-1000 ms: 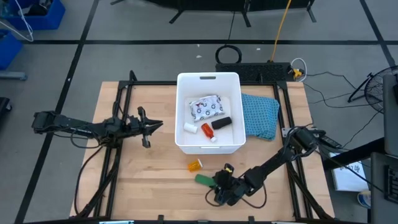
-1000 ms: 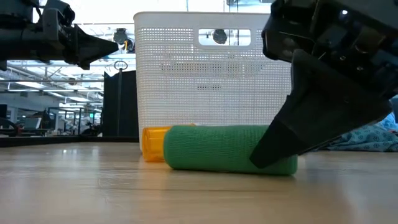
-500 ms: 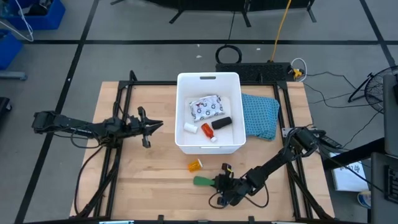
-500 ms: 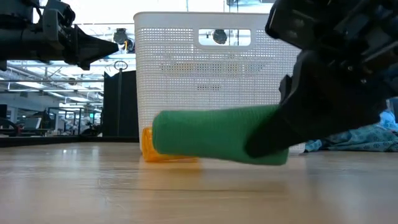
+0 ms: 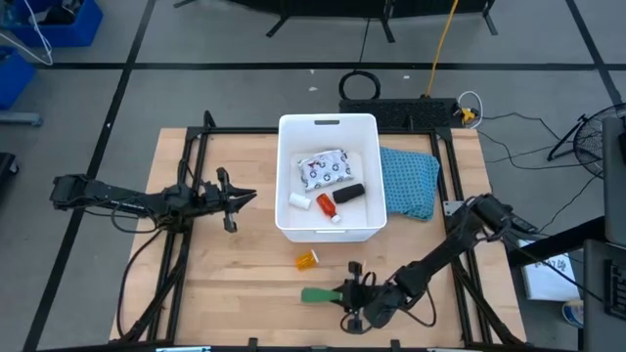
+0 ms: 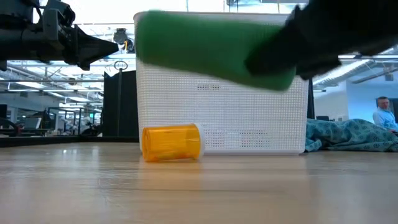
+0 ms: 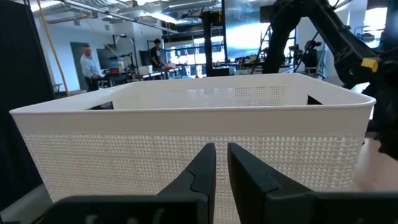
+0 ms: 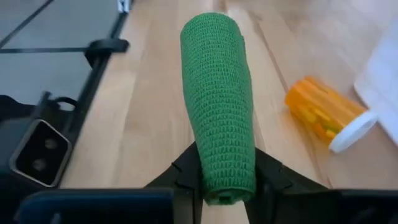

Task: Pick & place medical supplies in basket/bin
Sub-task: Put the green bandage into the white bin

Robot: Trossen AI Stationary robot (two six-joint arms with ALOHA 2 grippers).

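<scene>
Right gripper [image 8: 224,180] pinches the green bar [image 8: 219,99] by one end, up off the tabletop near its front edge. Carry it level, clear the bin [image 5: 328,125] rim before letting go. Vial [image 5: 307,259] lies alongside. Left gripper [image 7: 221,171] nearly pressed together, waits left of the bin.

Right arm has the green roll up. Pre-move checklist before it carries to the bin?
1. Grip: right gripper shut on the green roll, held by one end: ok.
2. Lift: roll is off the table in the low view: ok.
3. Height against the white bin's rim: still too low.
4. Orange vial lies on the table between roll and bin, below the roll: ok.
5. Left gripper waits outside the bin's left wall, shut: ok.
6. Free room among the items in the bin: ok.
</scene>
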